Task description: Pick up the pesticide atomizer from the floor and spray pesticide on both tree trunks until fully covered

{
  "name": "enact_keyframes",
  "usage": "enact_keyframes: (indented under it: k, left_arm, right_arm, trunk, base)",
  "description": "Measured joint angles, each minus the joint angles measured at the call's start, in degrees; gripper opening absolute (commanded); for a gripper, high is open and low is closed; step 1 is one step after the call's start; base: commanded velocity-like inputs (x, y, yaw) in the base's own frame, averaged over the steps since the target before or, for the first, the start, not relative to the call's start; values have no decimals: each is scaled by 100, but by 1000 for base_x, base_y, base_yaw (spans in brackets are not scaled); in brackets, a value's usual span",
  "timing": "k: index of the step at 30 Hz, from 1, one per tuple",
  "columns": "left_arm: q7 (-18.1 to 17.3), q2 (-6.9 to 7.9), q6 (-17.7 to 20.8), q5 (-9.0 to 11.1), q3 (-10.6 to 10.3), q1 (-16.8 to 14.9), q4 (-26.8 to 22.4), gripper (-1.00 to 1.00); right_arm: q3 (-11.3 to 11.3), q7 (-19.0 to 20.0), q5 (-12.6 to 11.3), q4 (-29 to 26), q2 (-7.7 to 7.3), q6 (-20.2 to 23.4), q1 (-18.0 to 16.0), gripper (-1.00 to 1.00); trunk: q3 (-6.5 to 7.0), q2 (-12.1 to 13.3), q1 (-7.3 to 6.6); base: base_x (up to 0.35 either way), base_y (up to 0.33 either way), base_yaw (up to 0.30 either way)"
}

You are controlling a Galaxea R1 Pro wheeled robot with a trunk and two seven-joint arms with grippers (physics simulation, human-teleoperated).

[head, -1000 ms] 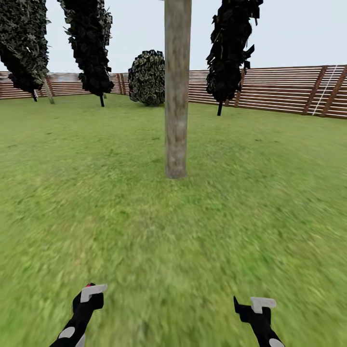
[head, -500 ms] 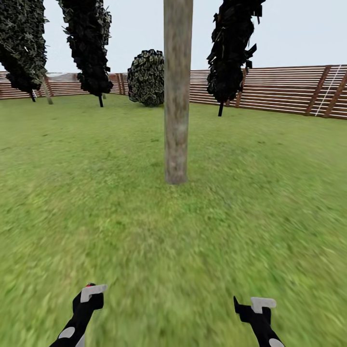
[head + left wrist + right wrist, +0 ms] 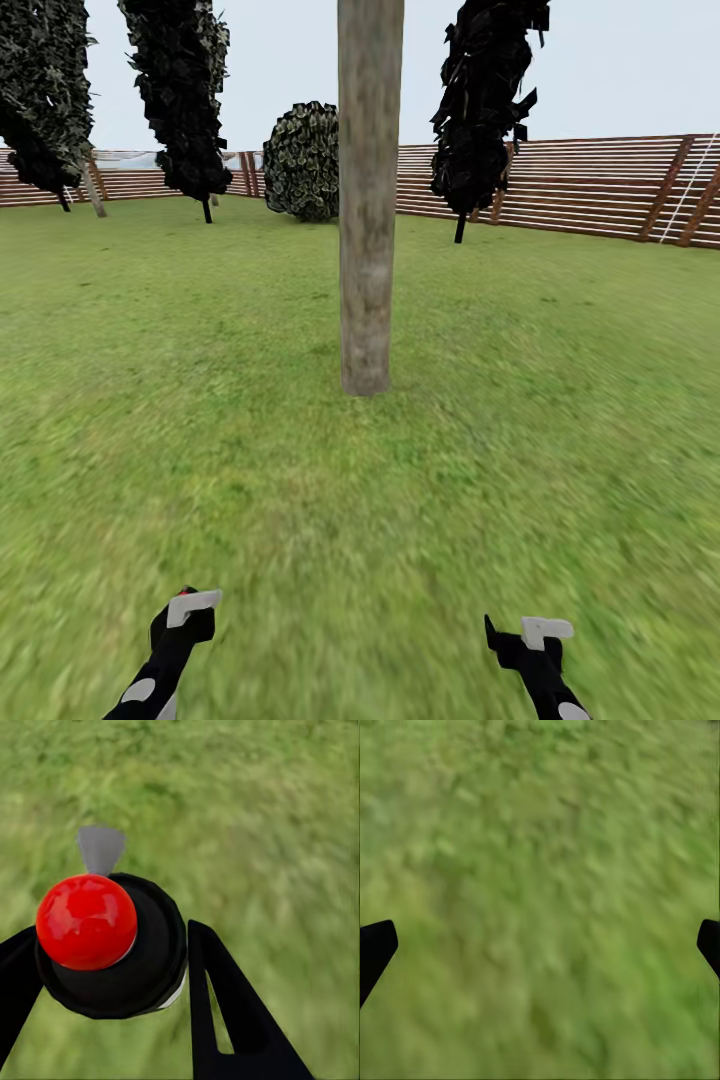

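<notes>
We have the pesticide atomizer, a black round-bodied bottle with a glossy red ball cap and a grey nozzle tip point(image 3: 105, 937), clamped between the two black fingers of our left end effector point(image 3: 112, 967). In the head view that end effector point(image 3: 185, 618) sits low over the grass with a speck of red showing at its top. Our right end effector point(image 3: 525, 640) carries nothing; in its wrist view the two dark fingertips point(image 3: 375, 949) stand far apart over bare lawn.

One thick, straight trunk of mottled grey-tan bark point(image 3: 368, 200) stands ahead of us, near the middle of the green grass lawn point(image 3: 560, 400), well apart from both arms. We see no pale specks on its bark, so we judge that spraying has not begun.

The risks, as we read them:
- If the nozzle tips down at the grass, triggering would dust the lawn rather than the bark.
- From this far off the spray may fall short of the trunk.
- Rolling too close could bump the base against the trunk.
- Covering only the facing side would leave the back bare.
- The thin-stemmed dark columnar trees point(image 3: 180, 100) and the round broad-leaved dark bush point(image 3: 305, 160) by the brown slatted wooden fence point(image 3: 580, 185) are not targets; aiming at them wastes effort.
- We cannot see a second thick trunk from here.
</notes>
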Motion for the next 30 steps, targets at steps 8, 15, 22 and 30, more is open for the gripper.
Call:
enact_keyframes:
  k: [8,15,22,30]
  left_arm:
    - [0,5,-2,0,2,-1,0,-100]
    - [0,3,-1,0,1,-3,0,-100]
    - [0,2,-4,0,-1,-2,0,-100]
    - [0,4,-7,0,0,-1,0,-100]
  right_arm:
    - [1,0,0,0,0,0,0,100]
    - [-1,0,0,0,0,0,0,100]
    - [0,0,0,0,0,0,0,100]
    - [-1,0,0,0,0,0,0,100]
  trunk:
    - [0,0,0]
    - [0,0,0]
    - [0,0,0]
    - [0,0,0]
  base:
    - [338,0,0]
    - [338,0,0]
    - [338,0,0]
    - [338,0,0]
